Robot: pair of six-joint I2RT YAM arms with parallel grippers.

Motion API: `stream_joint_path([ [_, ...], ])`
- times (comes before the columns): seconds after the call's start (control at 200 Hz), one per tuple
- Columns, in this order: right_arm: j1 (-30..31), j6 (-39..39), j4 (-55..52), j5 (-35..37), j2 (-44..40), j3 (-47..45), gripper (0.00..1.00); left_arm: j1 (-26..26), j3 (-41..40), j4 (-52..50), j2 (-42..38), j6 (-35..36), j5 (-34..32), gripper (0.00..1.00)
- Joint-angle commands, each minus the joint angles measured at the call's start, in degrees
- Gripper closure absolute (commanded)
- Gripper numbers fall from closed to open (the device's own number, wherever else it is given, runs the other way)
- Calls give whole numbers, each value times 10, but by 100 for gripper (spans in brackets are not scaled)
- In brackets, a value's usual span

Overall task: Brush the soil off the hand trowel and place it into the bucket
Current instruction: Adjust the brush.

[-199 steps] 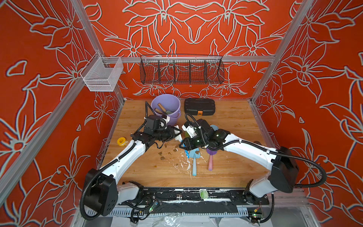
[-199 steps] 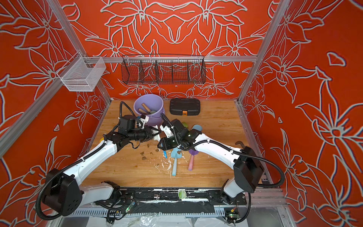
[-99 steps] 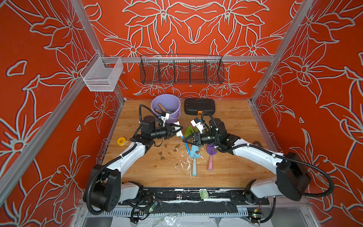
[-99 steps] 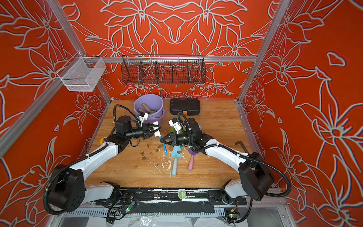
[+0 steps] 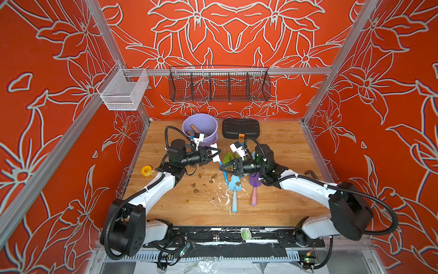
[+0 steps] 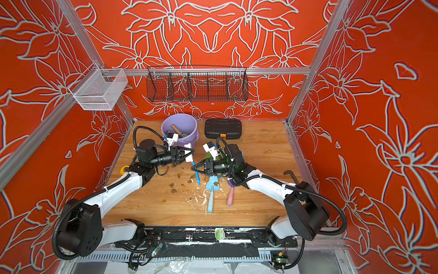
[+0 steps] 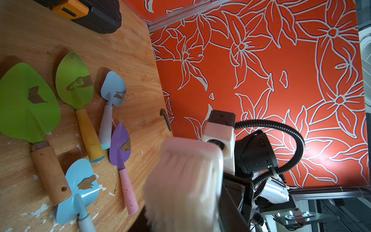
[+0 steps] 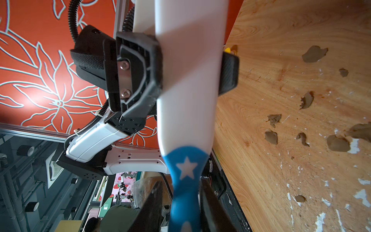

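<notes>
Brush (image 8: 186, 120) clamped in left hand (image 8: 184, 70), clearest from right wrist, right hand (image 8: 180, 183) astride its blue end, grip unclear

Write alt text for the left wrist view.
A blurred pale brush fills the foreground. Beyond it, five trowels lie on the wooden table, two green, two light blue, one purple, each with a soil patch. A black case lies nearby.
</notes>
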Motion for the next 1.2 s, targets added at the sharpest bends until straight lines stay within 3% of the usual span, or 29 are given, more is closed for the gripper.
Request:
stream_joint_path([
  [0.0, 0, 15, 22, -11, -3, -4, 69, 4, 0, 20, -16, 1, -8, 100],
  [0.295, 0, 35, 52, -1, 13, 0, 74, 4, -10, 14, -19, 2, -19, 100],
  [0.49, 0, 37, 74, 18, 15, 5, 60, 3, -42, 23, -52, -24, -83, 100],
  [0.605, 1, 45, 92, 22, 21, 10, 57, 3, -64, 44, -75, -56, -118, 100],
  [0.746, 1, 52, 106, 22, 30, 14, 58, 2, -77, 49, -107, -74, -156, 100],
  [0.996, 3, 72, 138, 22, 48, 19, 64, 0, -95, 110, -105, -126, -169, 100],
  [1.196, 4, 81, 151, 34, 51, 20, 64, -10, -90, 81, -115, -122, -190, 100],
])
